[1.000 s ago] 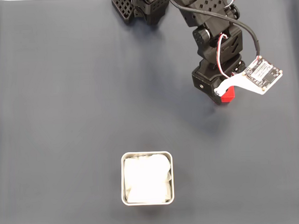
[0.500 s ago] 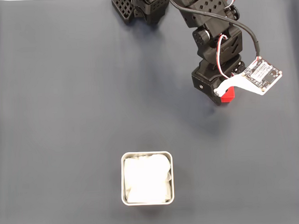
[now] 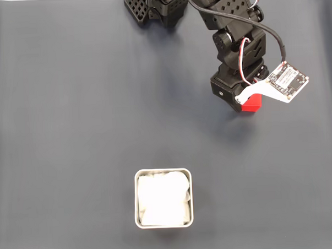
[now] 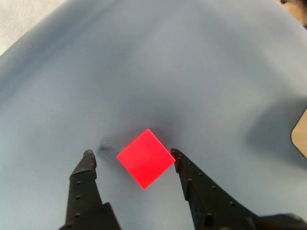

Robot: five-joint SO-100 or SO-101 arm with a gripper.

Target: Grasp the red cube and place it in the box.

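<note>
Two fingers are seen spread apart in the wrist view, with the cube [image 4: 146, 158] lying on the mat [image 4: 144, 72] between them, turned corner-on to the gripper [image 4: 132, 157]. One corner is at or very near the right-hand finger [image 4: 178, 160]; a gap remains to the left-hand finger. The grasp is judged not yet made. A sound closure would call for the wrist to be rolled until the pads meet flat faces, since a squeeze on corners could spin the cube out.

In the fixed view the cube [image 3: 253, 103] is placed near the mat's right edge, largely covered by the arm [image 3: 237, 41], and the jaw gap cannot be judged there. That view locates the box [image 3: 162, 171], well apart, near the bottom edge.
</note>
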